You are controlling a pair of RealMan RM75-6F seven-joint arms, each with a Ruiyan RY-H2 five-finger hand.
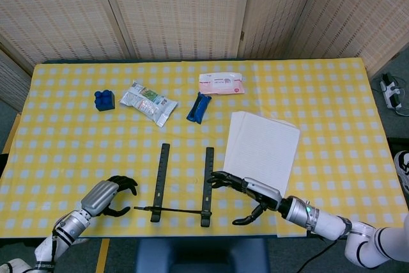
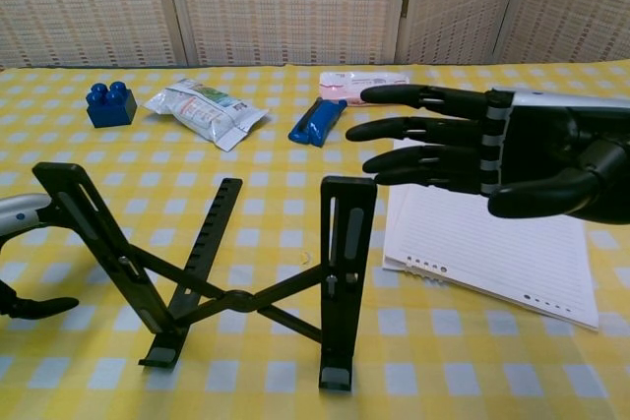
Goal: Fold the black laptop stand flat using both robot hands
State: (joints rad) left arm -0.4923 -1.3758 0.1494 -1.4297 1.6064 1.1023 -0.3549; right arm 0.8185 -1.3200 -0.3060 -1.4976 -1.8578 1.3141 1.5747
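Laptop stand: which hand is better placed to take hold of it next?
Probably the left. The right hand hovers open beside the laptop stand, fingers extended just above its raised right arm. The left hand sits low close beside the stand's left upright.
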